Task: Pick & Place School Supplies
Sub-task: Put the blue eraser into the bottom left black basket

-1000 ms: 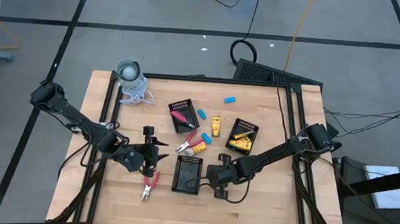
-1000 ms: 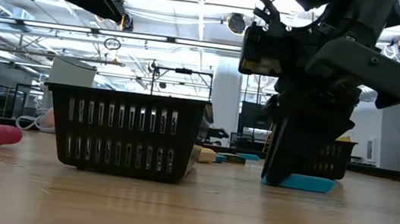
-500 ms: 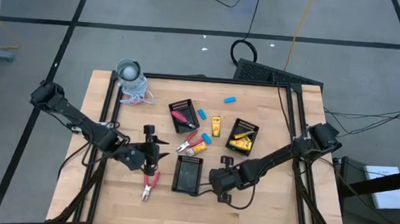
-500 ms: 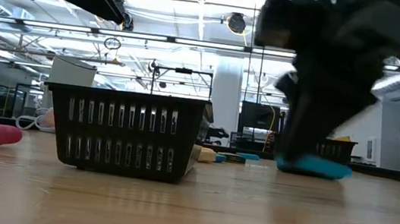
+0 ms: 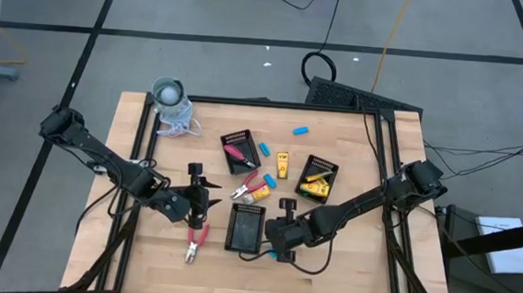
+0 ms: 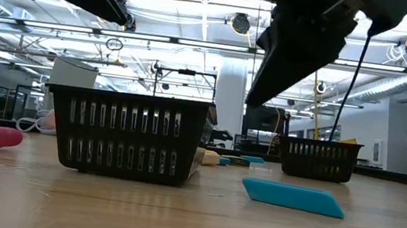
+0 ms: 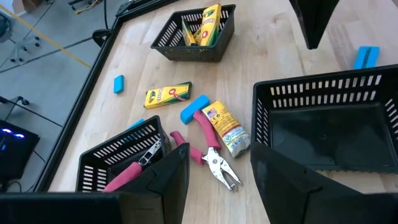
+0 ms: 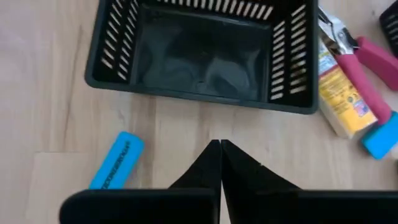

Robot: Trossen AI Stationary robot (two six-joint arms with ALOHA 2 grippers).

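A wooden table [image 5: 346, 254] carries two dark robot arms, three black slotted baskets and scattered school supplies. The left arm reaches in from the left edge, and its gripper [image 5: 204, 198] hangs with fingers spread and holding nothing, just left of the empty basket [image 5: 245, 227] near the front edge. The right arm reaches across from the right edge; its gripper [image 5: 271, 244] hovers just right of that same basket, raised off the table, its fingers pressed together on nothing. A light-blue eraser [image 6: 293, 196] lies flat on the wood directly below the right gripper, beside the empty basket. A second basket [image 5: 240, 151] toward the middle of the table holds red-handled pliers, and a third basket [image 5: 316, 177] nearer the right edge holds yellow crayon boxes. Between the baskets lie more pliers [image 5: 246, 186], a yellow crayon box [image 5: 281, 164] and blue erasers. Another pair of pliers [image 5: 195, 243] lies near the front edge, under the left gripper. One eraser [image 5: 301, 129] sits near the back edge.
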